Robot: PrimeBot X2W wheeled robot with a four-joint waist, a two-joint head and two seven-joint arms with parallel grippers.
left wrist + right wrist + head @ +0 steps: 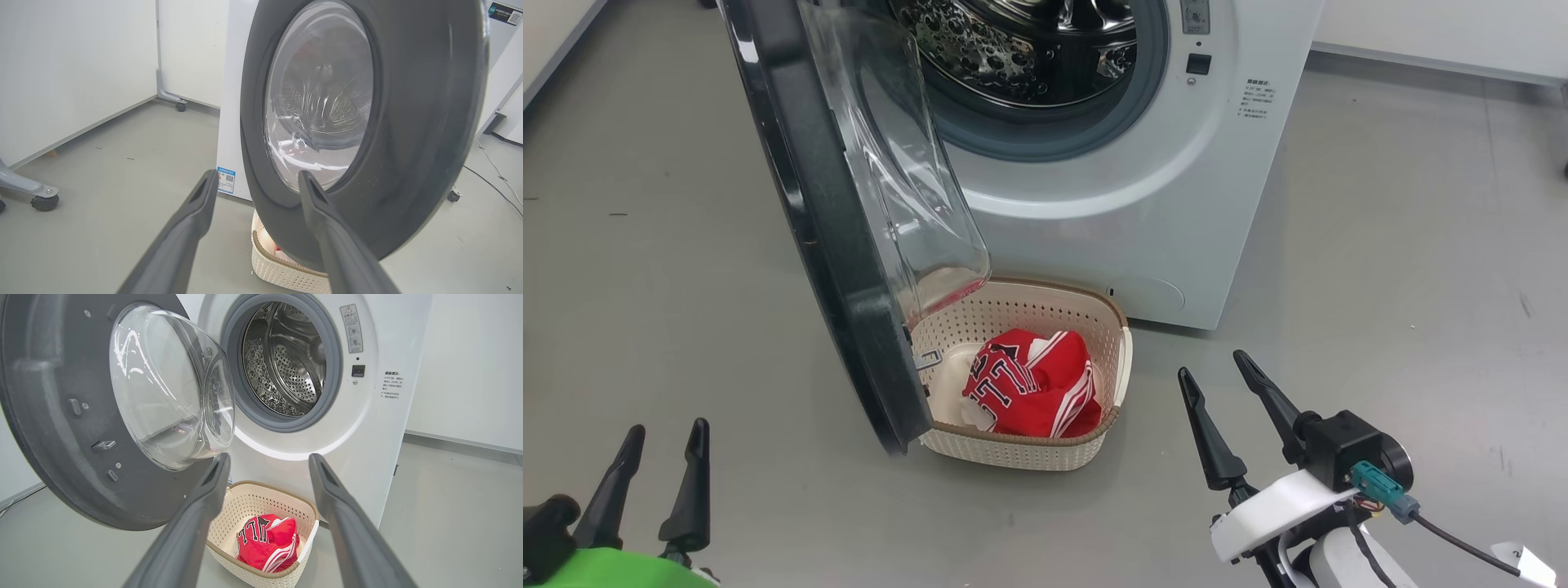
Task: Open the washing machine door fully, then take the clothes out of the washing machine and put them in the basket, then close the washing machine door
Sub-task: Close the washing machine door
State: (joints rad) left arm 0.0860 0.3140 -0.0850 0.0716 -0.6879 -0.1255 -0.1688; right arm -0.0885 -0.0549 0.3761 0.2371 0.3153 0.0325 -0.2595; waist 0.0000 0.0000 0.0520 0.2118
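Your red white-striped clothes (1029,384) sat in the cream perforated basket (1021,451) by the open black-rimmed glass door (825,245), white washer (1176,229) looked empty, left claw (666,430) + right claw (1211,365) gaped wide w/ nothing held, so just shutting that door remained imo.

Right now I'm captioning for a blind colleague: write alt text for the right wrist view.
The washing machine door hangs open, and the washing machine shows its steel drum. Below, red clothes lie in the basket, framed by the open right gripper.
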